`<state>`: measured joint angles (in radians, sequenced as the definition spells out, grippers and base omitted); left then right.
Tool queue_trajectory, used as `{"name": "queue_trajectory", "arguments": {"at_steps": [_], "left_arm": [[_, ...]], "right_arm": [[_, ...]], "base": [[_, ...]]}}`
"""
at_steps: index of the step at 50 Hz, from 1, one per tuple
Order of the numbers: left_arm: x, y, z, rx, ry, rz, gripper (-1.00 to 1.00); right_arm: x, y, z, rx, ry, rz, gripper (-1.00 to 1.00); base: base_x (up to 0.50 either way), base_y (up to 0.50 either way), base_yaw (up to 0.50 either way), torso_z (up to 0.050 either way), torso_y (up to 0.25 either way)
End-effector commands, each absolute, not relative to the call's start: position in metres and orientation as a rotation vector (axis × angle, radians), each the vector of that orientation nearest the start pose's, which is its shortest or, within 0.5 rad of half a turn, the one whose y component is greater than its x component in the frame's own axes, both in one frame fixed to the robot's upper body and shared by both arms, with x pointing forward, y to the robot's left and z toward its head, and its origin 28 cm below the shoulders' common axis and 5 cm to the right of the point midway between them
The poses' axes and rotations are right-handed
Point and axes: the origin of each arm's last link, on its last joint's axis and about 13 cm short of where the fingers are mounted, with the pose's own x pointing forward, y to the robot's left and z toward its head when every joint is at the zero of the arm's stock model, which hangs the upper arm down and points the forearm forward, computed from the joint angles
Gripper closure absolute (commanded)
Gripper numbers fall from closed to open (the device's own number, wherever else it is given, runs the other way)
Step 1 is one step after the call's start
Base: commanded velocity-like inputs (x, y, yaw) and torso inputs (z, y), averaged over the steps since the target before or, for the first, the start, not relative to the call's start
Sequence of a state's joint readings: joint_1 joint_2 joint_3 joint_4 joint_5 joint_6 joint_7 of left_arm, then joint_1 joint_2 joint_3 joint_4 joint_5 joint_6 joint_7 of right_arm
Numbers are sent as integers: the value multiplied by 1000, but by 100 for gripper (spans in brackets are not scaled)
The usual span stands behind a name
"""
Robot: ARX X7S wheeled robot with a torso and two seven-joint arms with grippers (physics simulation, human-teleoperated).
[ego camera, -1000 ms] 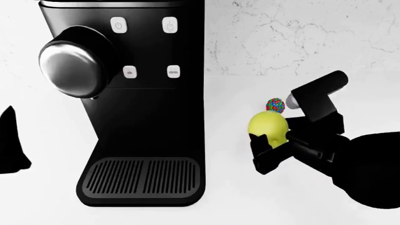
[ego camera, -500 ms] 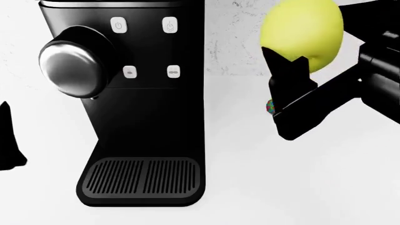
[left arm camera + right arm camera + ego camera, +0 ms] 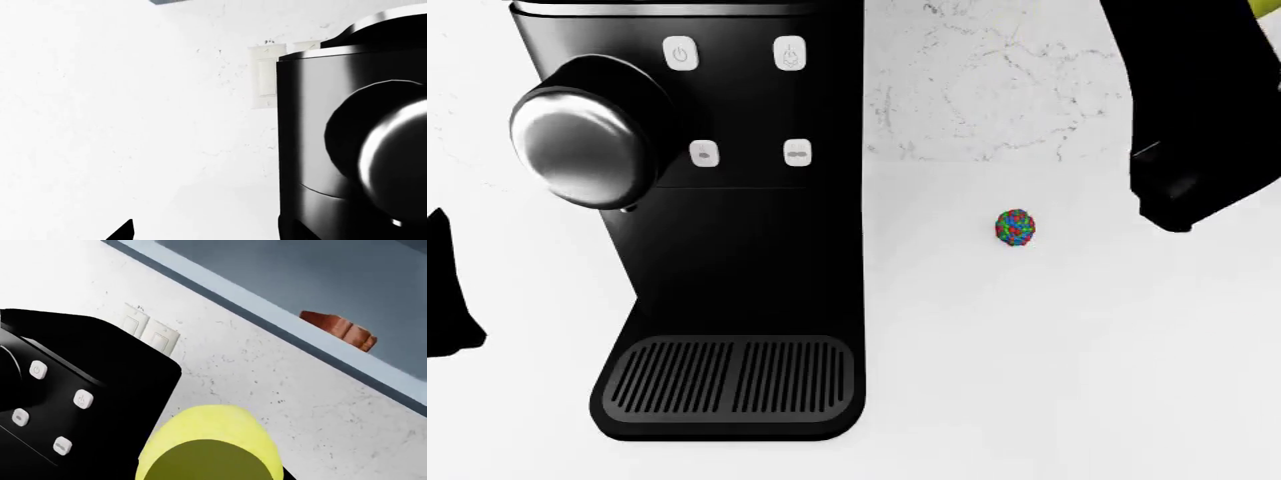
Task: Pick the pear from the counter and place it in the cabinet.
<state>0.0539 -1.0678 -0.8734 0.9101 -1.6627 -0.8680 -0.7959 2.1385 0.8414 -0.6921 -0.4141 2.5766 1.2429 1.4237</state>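
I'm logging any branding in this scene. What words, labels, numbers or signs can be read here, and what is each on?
No readable words, brand names or numbers in any view.
Coffee machine: four small white buttons with icons only, too small to make out beyond a power-like symbol; no lettering.
Wall switches: blank.
Pear, multicoloured ball, counter: no markings.

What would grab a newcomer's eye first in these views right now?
The big black coffee machine dominates the head view's left and centre, standing on the white counter. Right of it lies a tiny multicoloured ball, alone on the worktop. In the right wrist view the yellow-green pear fills the foreground, with the cabinet above the wall.
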Motion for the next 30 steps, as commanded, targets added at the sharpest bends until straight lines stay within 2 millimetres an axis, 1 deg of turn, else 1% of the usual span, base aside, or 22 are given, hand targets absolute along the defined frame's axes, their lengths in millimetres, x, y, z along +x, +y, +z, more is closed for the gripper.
{"name": "queue_trajectory", "arguments": {"at_steps": [1, 14, 21, 30], "left_arm": [[121, 314, 265, 102, -120, 159, -100], [122, 313, 265, 108, -123, 153, -100], [122, 313, 265, 110, -122, 153, -100], [124, 312, 265, 110, -123, 152, -100]], "right_arm": [[111, -128, 449, -519, -225, 219, 100], [134, -121, 491, -569, -247, 226, 100], [150, -116, 506, -584, -257, 240, 100], [169, -119, 524, -577, -266, 218, 100]], "base": [[0, 0, 0, 0, 0], [0, 0, 0, 0, 0], [0, 0, 0, 0, 0], [0, 0, 0, 0, 0]]}}
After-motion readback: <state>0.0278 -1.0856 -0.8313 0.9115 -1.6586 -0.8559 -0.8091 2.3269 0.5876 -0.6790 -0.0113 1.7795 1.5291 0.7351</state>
